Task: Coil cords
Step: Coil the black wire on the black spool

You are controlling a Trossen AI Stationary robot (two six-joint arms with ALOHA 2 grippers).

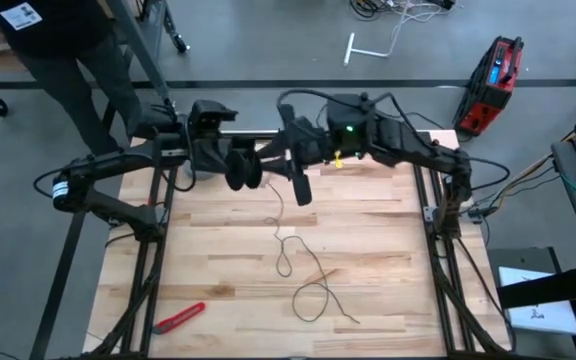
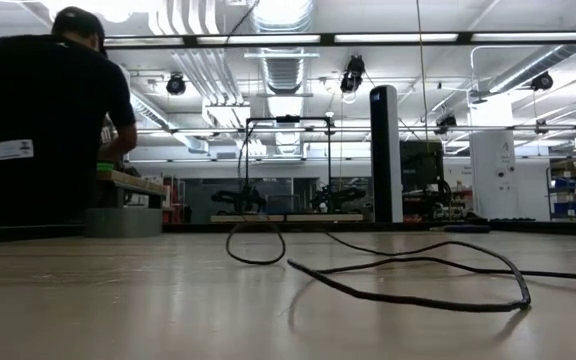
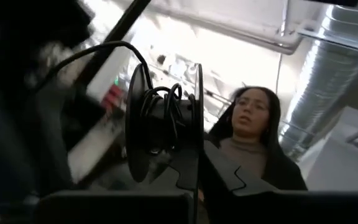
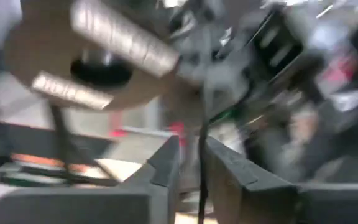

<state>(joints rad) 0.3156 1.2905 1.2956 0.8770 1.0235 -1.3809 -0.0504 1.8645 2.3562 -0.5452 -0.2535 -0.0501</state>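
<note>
Now mid-winding: left claw (image 3: 194, 180) grasps the reel (image 3: 163, 127); right claw (image 4: 191, 165) pinches the cord (image 1: 286, 250), feeding slack across next.

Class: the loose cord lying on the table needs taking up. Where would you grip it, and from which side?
Grip the cord on its straighter run just above the loops, from straight above: it lies flat and thin on the table, and the loops would tangle the fingers.

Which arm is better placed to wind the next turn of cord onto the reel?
Probably the right: its gripper has the cord between its fingers beside the reel, which the left gripper holds raised over the table.
</note>
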